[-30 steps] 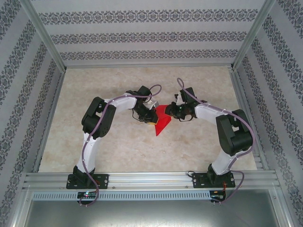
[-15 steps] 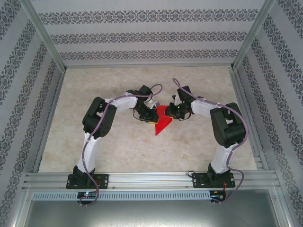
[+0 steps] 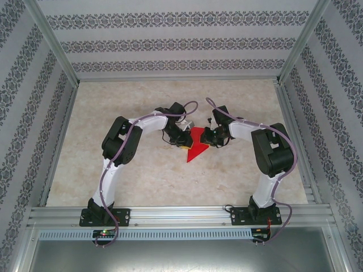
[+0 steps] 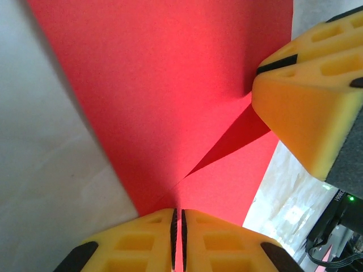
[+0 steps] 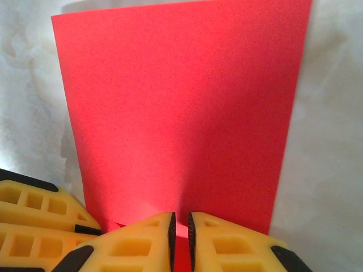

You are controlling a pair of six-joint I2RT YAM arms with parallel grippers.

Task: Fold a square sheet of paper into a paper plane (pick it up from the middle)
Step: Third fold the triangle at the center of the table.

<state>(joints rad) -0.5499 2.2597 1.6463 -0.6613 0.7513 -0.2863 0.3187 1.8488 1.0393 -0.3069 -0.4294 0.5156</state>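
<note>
One red paper sheet (image 3: 197, 148); two end effectors (image 3: 184, 142) (image 3: 209, 137); two arms (image 3: 121, 144) (image 3: 273, 150)

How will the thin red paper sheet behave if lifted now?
The thin red paper sheet will likely flop: it is thin, with only one crease showing in the left wrist view. It probably weighs almost nothing, so it may flutter. Pinched in from its edges by the left gripper and right gripper, it could tear or crumple if they pull apart.

Left claw (image 4: 177, 214) tight on creased red paper (image 4: 164, 96), right claw (image 4: 265, 69) in from its edge.
</note>
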